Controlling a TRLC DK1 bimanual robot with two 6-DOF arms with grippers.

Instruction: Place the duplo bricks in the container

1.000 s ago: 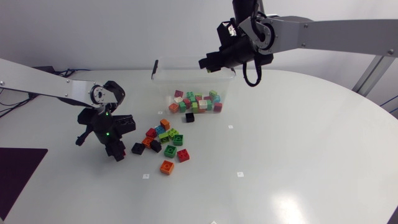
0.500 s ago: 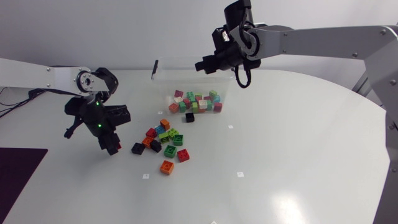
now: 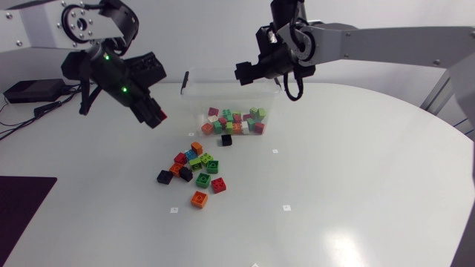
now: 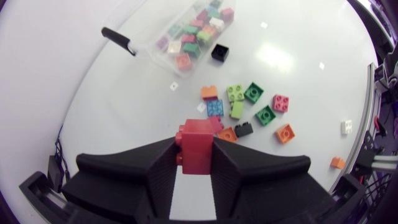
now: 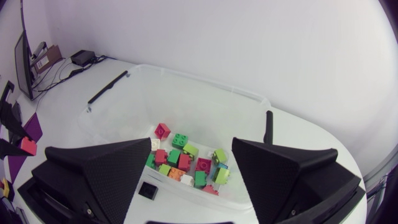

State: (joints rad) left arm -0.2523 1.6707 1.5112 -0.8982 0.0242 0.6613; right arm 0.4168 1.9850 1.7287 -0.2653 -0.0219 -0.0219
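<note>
Spreading across the whole scene, the white surface (image 3: 356,185) carries everything. The left arm (image 3: 44,18) comes in from the far left and the right arm (image 3: 386,37) from the far right, both raised above the surface. A clear container (image 3: 194,89) with black handles stands at the far middle of the surface, with mixed bricks (image 3: 234,121) spread across its bottom. The right tool (image 3: 245,72) hangs above the container, its fingers spread wide apart with nothing between them; its wrist view looks down between them onto the bricks inside. The left tool (image 3: 152,115) hangs in the air to the left of the container, clamped on a red brick (image 4: 198,146) from both sides. On the near side of the container, a loose cluster of bricks (image 3: 194,165) lies on the surface: red, green, blue, orange and black. One black brick (image 3: 225,139) sits just beside the container's near wall. An orange brick (image 3: 198,199) lies nearest of all, slightly apart from the cluster.
</note>
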